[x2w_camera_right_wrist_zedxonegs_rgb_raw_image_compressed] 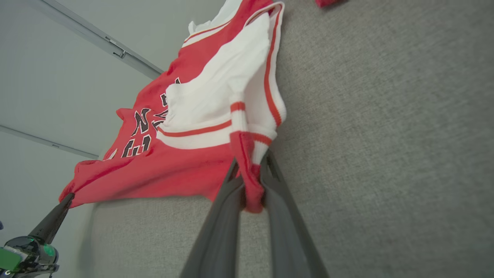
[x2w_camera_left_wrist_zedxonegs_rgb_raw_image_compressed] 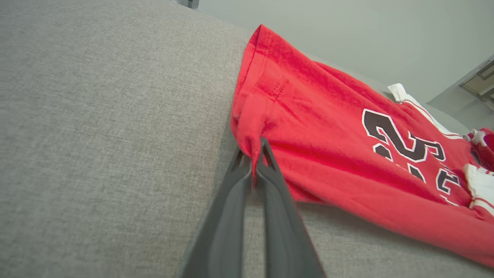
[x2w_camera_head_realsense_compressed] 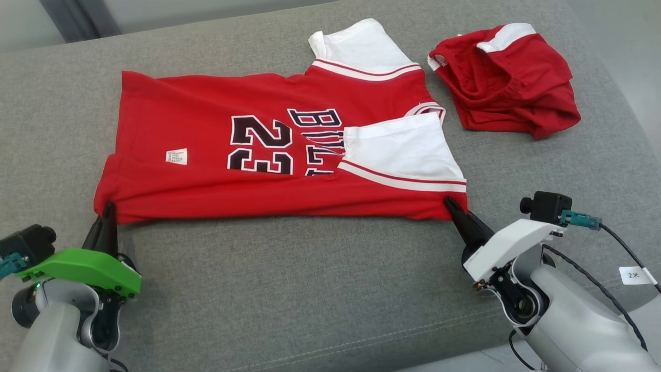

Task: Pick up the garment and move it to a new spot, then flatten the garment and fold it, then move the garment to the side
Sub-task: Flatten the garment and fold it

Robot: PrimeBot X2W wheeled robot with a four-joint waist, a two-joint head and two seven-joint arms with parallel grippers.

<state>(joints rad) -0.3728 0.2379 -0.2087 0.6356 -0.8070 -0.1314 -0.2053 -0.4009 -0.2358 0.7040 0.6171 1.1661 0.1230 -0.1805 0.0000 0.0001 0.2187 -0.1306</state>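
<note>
Red fabric is lying stretched across the grey upholstered surface (x2w_camera_head_realsense_compressed: 310, 279): a jersey (x2w_camera_head_realsense_compressed: 206, 150) with black lettering and the number 23. Its hem is pointing toward the robot's left and its white sleeves toward the right. The nearer sleeve (x2w_camera_head_realsense_compressed: 403, 147) is lying folded inward over part of the lettering, and a small white label (x2w_camera_head_realsense_compressed: 176, 156) is showing near the hem.

The left gripper (x2w_camera_head_realsense_compressed: 107, 211) is pinching the near hem corner, its dark fingers pressed together with a thin ridge of red cloth between them (x2w_camera_left_wrist_zedxonegs_rgb_raw_image_compressed: 254, 154). The right gripper (x2w_camera_head_realsense_compressed: 453, 205) is nipping the near corner at the sleeve end, and a fold of red, white-trimmed cloth is sticking out between its fingers (x2w_camera_right_wrist_zedxonegs_rgb_raw_image_compressed: 251, 170). The jersey's near edge is running fairly straight between the two grips.

A crumpled bundle of red fabric (x2w_camera_head_realsense_compressed: 511, 82) with white trim is sitting past the sleeves on the right, close by but apart.
</note>
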